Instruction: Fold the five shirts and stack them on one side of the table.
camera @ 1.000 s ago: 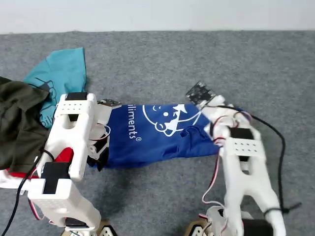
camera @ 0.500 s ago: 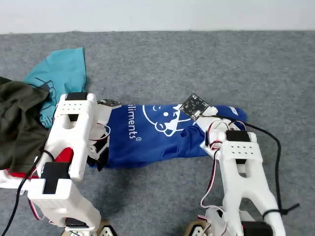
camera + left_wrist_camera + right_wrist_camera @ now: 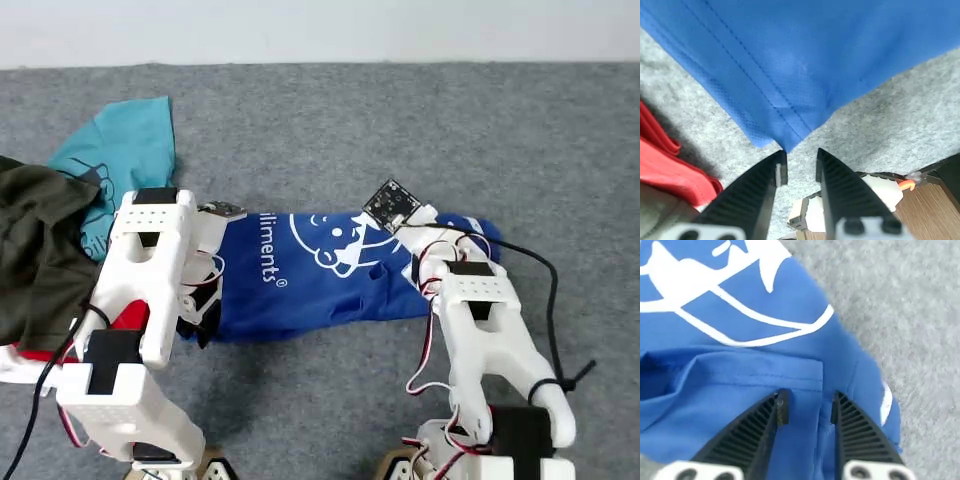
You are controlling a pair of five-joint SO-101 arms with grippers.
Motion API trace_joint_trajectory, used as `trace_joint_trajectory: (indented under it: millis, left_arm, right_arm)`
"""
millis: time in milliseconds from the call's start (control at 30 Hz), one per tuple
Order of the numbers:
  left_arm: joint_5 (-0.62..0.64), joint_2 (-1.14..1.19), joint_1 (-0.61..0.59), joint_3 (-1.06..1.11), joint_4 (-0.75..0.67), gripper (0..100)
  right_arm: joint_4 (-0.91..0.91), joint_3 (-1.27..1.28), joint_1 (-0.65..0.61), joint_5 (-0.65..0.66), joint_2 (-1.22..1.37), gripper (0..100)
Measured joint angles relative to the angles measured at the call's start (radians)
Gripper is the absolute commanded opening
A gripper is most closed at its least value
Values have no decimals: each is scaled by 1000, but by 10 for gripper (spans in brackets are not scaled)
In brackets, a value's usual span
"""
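Note:
A blue shirt (image 3: 310, 280) with white print lies as a long folded strip across the middle of the grey table. My left gripper (image 3: 800, 167) is open at the shirt's left end. A corner of the blue shirt (image 3: 805, 60) ends just at its fingertips, with nothing held. Over the strip's right end my right gripper (image 3: 808, 407) stands open, its fingers just above a seam of the blue shirt (image 3: 715, 390). More shirts sit at the far left: a teal one (image 3: 125, 150), a dark olive one (image 3: 35, 250) and a red one (image 3: 665, 165).
The shirt pile takes up the table's left edge, close to my left arm (image 3: 145, 270). My right arm (image 3: 480, 310) has a black cable looping off its right side. Bare grey mat (image 3: 400, 130) runs behind the blue shirt and to the right.
My right arm has come down lower over the blue shirt's right end. The left arm and the shirts have not moved.

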Motion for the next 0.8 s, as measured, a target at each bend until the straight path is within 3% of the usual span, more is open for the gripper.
trace_joint_trajectory:
  millis: [167, 500, 633, 800]
  left_arm:
    - [0, 0, 0, 0, 0, 107]
    - [0, 0, 0, 0, -17, 109]
    - [34, 0, 0, -17, -58, 112]
    - [121, 0, 0, -97, -127, 113]
  right_arm:
    - [35, 0, 35, -104, -94, 158]
    - [390, 0, 201, -235, -256, 160]
    - [575, -37, 229, -245, -262, 222]
    - [865, -199, 232, -249, -262, 231]
